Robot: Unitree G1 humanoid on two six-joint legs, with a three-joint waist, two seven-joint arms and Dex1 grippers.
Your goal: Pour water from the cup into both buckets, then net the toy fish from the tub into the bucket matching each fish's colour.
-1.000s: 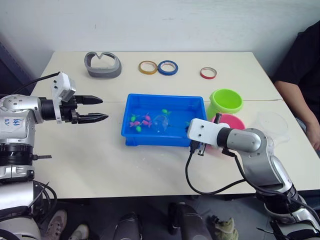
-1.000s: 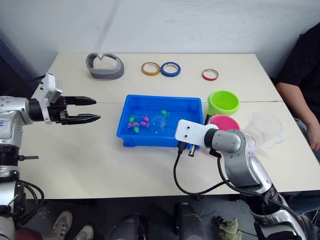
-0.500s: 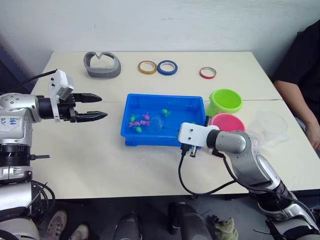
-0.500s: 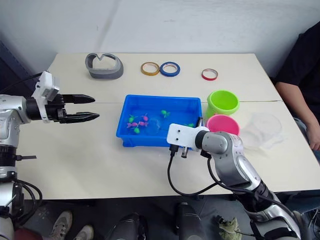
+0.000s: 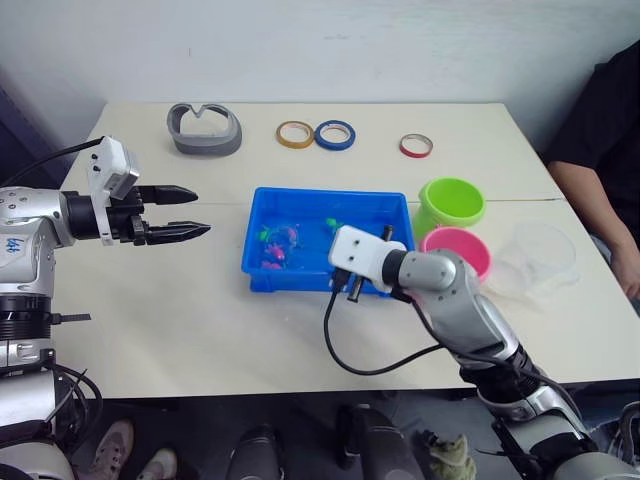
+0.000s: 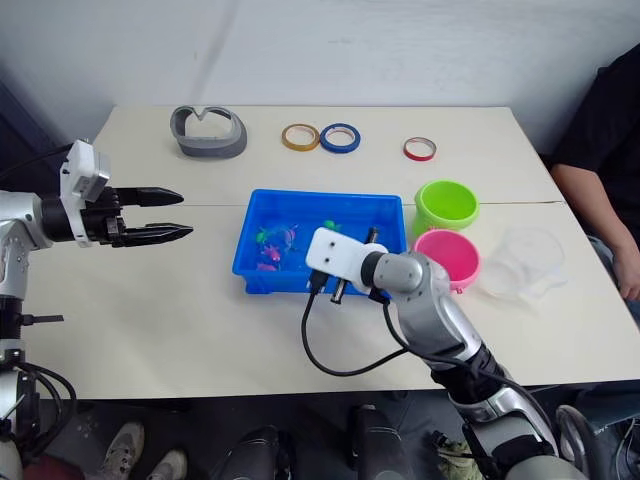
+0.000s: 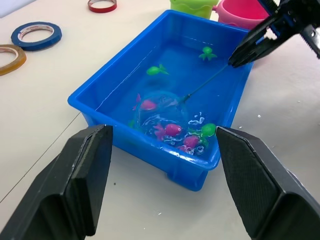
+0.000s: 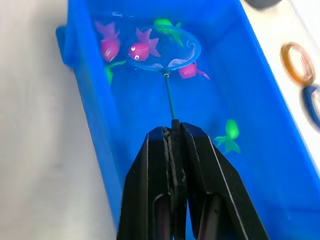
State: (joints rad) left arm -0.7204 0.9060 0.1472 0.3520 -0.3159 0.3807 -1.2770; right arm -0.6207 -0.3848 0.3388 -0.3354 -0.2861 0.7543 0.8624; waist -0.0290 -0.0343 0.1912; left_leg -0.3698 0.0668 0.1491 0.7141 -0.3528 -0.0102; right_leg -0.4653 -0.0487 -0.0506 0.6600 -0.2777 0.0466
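Note:
The blue tub (image 5: pixel 330 192) holds water and several pink and green toy fish (image 5: pixel 276 241). My right gripper (image 8: pixel 173 131) is shut on the thin handle of a small blue-ringed net (image 8: pixel 162 47). The net is dipped in the tub's left half, and a pink fish (image 8: pixel 142 50) lies inside its ring. From the left wrist view, the right gripper (image 7: pixel 250 47) reaches in over the tub's rim. My left gripper (image 5: pixel 195 212) hangs open over the table, left of the tub. The green bucket (image 5: pixel 450 205) and pink bucket (image 5: pixel 462 248) stand right of the tub, with the clear cup (image 5: pixel 540 255) beyond them.
A grey curved object (image 5: pixel 205 130) and yellow (image 5: pixel 296 134), blue (image 5: pixel 335 135) and red (image 5: pixel 417 146) tape rolls lie along the back of the table. A person in black (image 5: pixel 600 150) sits at the right edge. My right arm's cable (image 5: pixel 345 345) loops over the table in front of the tub.
My right arm has swung left along the tub's near side, carrying the net from the tub's middle to the fish at its left end. The left gripper has drifted slightly left, still open.

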